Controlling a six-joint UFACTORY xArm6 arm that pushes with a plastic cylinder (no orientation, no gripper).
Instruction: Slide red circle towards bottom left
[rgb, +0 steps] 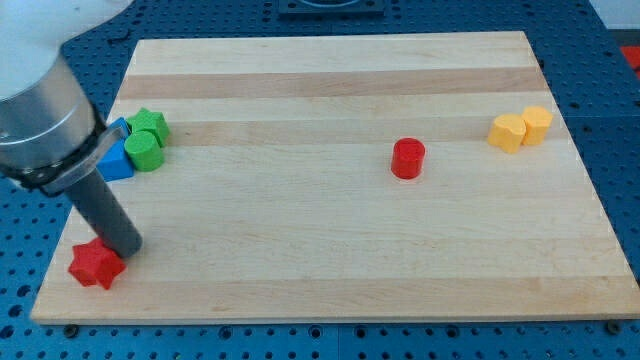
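My tip (128, 247), the lower end of the dark rod that serves as end effector, has no jaws to open or close and holds nothing. It rests on the tabletop (300, 270) just beside the red star block (96, 265), at about the star's 2 o'clock, touching or nearly touching it; contact cannot be judged for certain. The rod leans up toward 11 o'clock into a thick grey cylinder, with a white arm segment above it in the view's top left corner.

Counted outward from the tip: one red star; two blue blocks (114, 160), shapes unclear and partly hidden by the arm; two green blocks (147, 138), bunched against the blue ones at 12 o'clock from the tip; one red circle (407, 158); two yellow blocks (520, 128), touching each other.

The red circle stands alone right of the board's centre, well apart from my tip, at roughly 2 o'clock from it. The yellow pair lies at the circle's 2 o'clock.
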